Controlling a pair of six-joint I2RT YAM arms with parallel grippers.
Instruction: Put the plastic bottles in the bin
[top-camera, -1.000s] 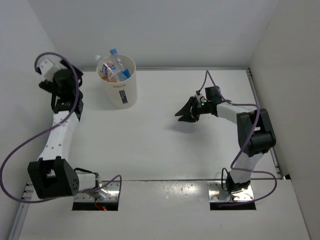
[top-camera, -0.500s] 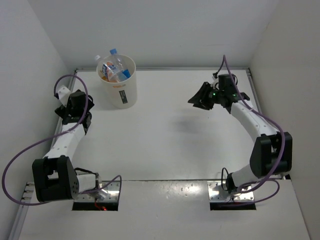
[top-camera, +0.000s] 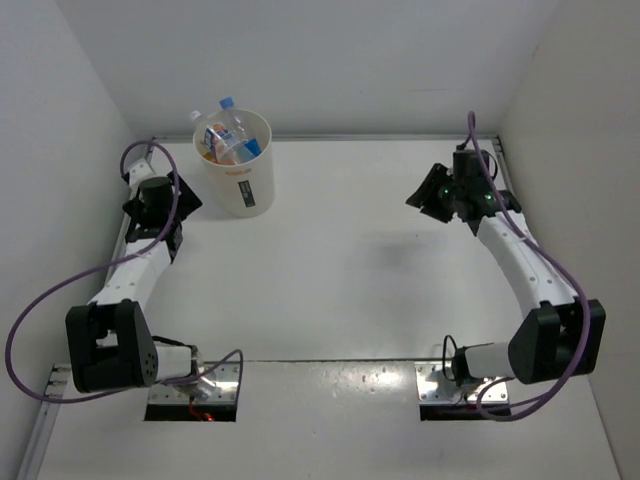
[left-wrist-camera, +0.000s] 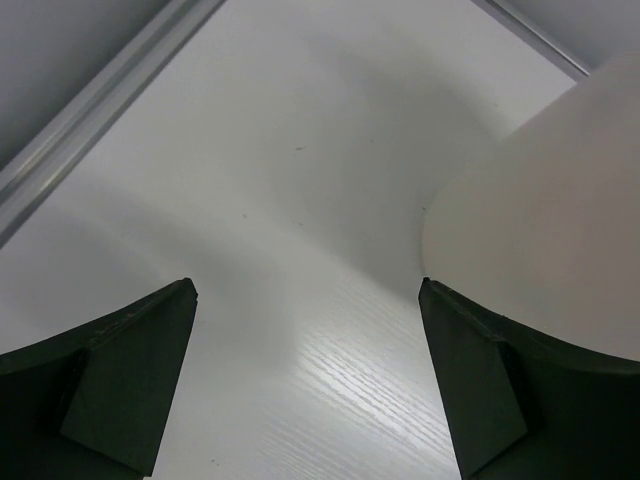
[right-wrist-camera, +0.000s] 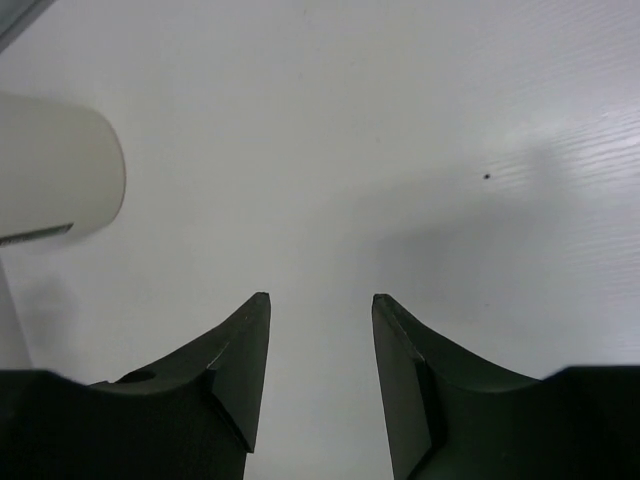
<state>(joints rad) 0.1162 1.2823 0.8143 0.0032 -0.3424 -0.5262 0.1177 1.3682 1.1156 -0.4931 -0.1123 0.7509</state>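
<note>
Since a second ago the right arm has been swung from the middle of the table (top-camera: 320, 270) out toward the far right corner, and the left arm has been drawn down and back from the left wall. The bin (top-camera: 245, 185) and its contents have not been shifted.

The left gripper (top-camera: 180, 196) is held wide open, with nothing between its fingers. The cream-white bin stands just beside it, on the side of its right finger, whose tip is overlapped by the curved wall in the left wrist view; contact cannot be told.

The right gripper (top-camera: 428, 195) is parted by a narrow gap, and only bare table is seen through it. From this gripper the bin lies well apart, ahead and to its left, with the dark label (top-camera: 238, 172) on its side.

All the bottles are in the bin. The blue-labelled bottle (top-camera: 235, 135) is propped tilted, its blue cap above the rim. A clear bottle (top-camera: 200, 119) pokes out at the rim nearest the left gripper, and the orange bottle (top-camera: 208, 152) is glimpsed low inside.
</note>
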